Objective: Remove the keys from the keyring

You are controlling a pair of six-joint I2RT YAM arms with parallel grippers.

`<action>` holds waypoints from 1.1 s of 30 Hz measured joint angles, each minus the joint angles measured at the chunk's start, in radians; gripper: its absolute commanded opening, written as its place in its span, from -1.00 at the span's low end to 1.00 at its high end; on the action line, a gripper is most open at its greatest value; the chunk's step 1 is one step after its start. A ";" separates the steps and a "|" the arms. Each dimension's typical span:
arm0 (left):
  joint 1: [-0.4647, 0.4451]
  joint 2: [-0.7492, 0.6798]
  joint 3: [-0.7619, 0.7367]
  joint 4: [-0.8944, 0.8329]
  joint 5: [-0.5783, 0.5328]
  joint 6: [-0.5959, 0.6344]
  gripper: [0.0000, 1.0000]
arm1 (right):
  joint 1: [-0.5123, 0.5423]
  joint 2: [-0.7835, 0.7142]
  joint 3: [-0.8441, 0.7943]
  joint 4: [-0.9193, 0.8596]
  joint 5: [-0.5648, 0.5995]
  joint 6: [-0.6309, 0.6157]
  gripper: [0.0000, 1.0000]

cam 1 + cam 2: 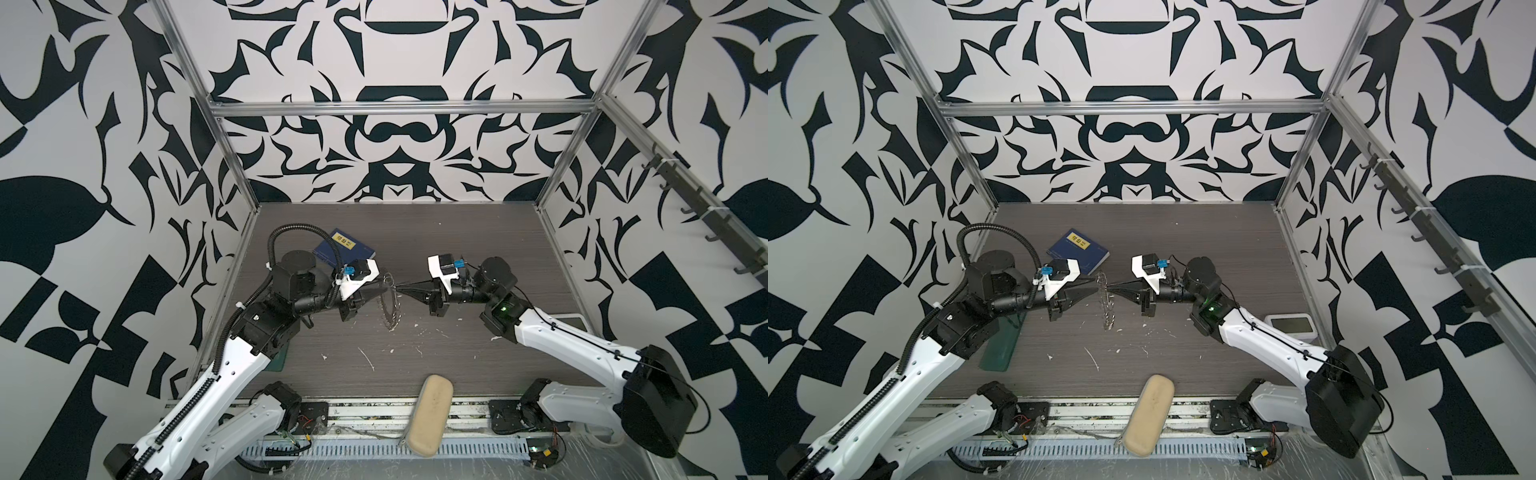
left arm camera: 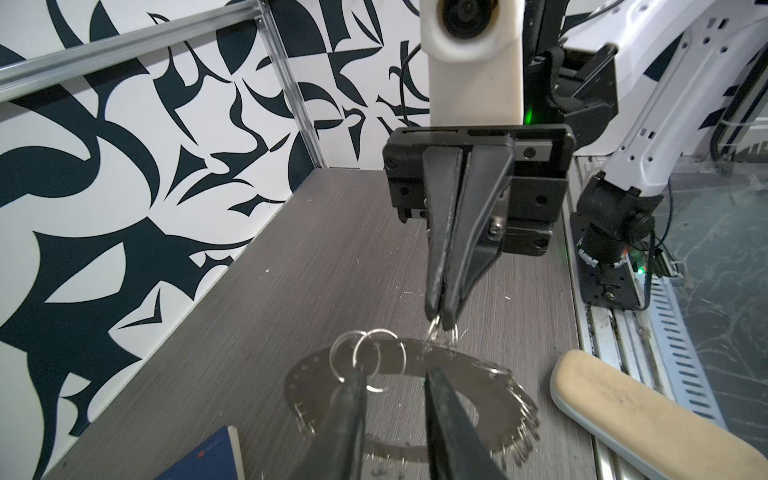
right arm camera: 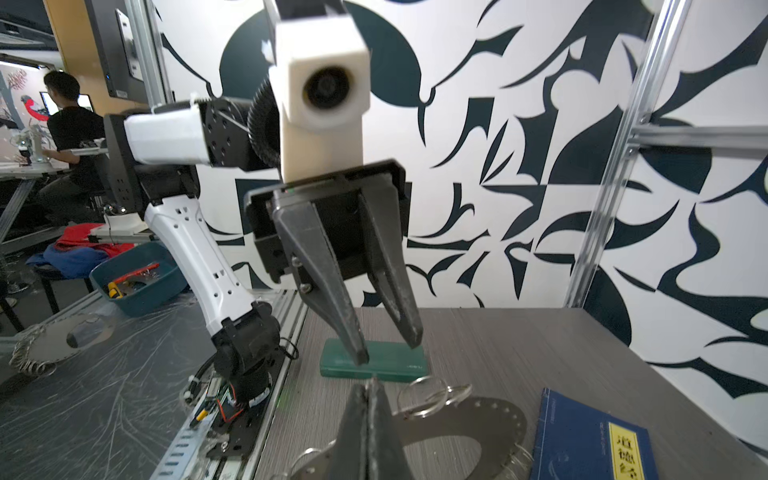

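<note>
Your main risk is the thin hold. The right pincer (image 2: 441, 322) is pressed together on only one small wire ring (image 2: 434, 330) at the rim of the keyring (image 2: 316, 374), and the whole plate hangs from this one wire. If you pull or twist quickly, I think the wire can slip out. Then the keyring drops on the table (image 1: 457, 249), or it swings and you lose your place.

A second risk is the left pincer (image 3: 388, 351). It is spread, and one finger (image 2: 353, 415) is right at a bunch of loose rings (image 2: 374, 353); whether it goes through them I cannot tell. Closing now may catch the wrong ring or the plate edge. Also, I see no keys in these pictures, so first check which ring carries them.

In a top view the keyring (image 1: 390, 305) hangs on edge above the middle of the table, between both pincers. Its low edge hangs clear of the table. Your left arm reaches it from 9 o'clock and your right arm from 3 o'clock, both nearly level, and the tips almost meet at the top of the plate. A blue book (image 1: 344, 249) lies at 11 o'clock of it.
</note>
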 measured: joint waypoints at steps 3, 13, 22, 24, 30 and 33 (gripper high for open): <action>0.003 0.004 0.000 0.030 0.032 -0.021 -0.49 | 0.000 0.013 0.000 0.096 0.003 0.046 -1.00; 0.005 0.039 0.000 0.080 0.098 -0.059 -0.65 | 0.000 0.072 0.000 0.228 -0.001 0.134 -1.00; 0.008 0.051 0.000 0.095 0.116 -0.075 -1.00 | -0.005 0.085 0.000 0.262 -0.023 0.161 -1.00; 0.008 0.051 0.000 0.095 0.117 -0.074 -1.00 | -0.006 0.085 0.000 0.265 -0.026 0.163 -1.00; 0.008 0.051 0.006 0.064 0.106 -0.042 -1.00 | -0.006 0.068 0.000 0.204 -0.015 0.135 -0.26; 0.008 0.057 0.036 -0.010 0.076 0.007 -1.00 | -0.010 0.008 0.002 0.073 0.010 0.076 -0.05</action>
